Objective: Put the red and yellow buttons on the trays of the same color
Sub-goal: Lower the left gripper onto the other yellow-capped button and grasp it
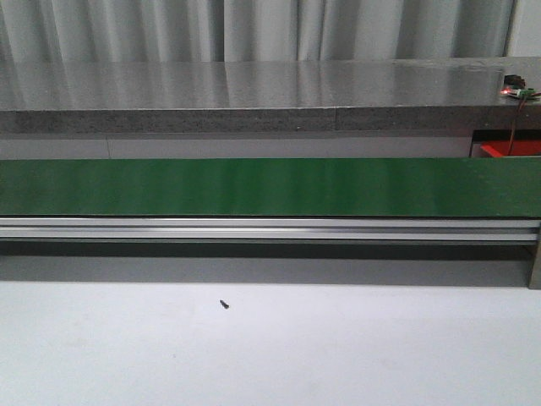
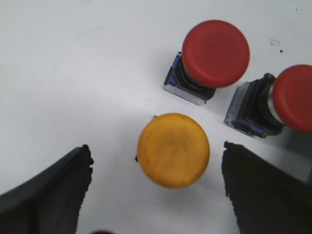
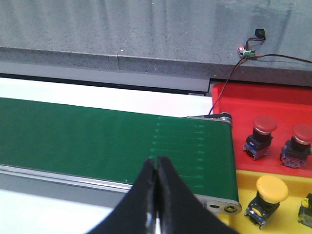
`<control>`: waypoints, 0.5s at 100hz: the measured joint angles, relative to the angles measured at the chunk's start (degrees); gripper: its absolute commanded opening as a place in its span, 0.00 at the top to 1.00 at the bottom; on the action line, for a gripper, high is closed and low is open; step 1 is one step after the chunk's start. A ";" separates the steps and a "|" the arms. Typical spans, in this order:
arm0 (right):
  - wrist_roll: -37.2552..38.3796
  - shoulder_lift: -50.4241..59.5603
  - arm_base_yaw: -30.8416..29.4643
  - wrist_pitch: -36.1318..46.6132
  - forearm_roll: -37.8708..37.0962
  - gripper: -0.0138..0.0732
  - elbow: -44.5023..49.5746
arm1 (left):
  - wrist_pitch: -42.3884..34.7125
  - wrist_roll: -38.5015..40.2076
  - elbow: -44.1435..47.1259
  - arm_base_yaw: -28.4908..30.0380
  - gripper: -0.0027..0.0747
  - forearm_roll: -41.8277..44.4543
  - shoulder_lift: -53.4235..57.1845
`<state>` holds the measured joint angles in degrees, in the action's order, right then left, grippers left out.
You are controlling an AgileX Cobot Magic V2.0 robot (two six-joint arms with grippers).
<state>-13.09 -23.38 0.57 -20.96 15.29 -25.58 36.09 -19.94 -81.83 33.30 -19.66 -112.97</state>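
We see a yellow button [image 2: 173,150] upright on white table, two red buttons [image 2: 214,54] beside it; more sit in red tray [image 3: 273,105] and yellow tray [image 3: 287,222].

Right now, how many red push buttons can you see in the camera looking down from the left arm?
2. One red button stands beyond the yellow button; a second red button is cut off at the picture's edge beside it. More may lie outside this view.
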 measured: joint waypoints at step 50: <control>0.00 0.00 0.00 0.00 0.04 0.98 0.00 | -3.78 0.00 -0.19 0.00 0.69 -0.91 -3.16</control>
<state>-13.09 -23.38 0.57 -20.96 15.33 -25.58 32.31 -19.94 -82.03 33.30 -20.57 -116.13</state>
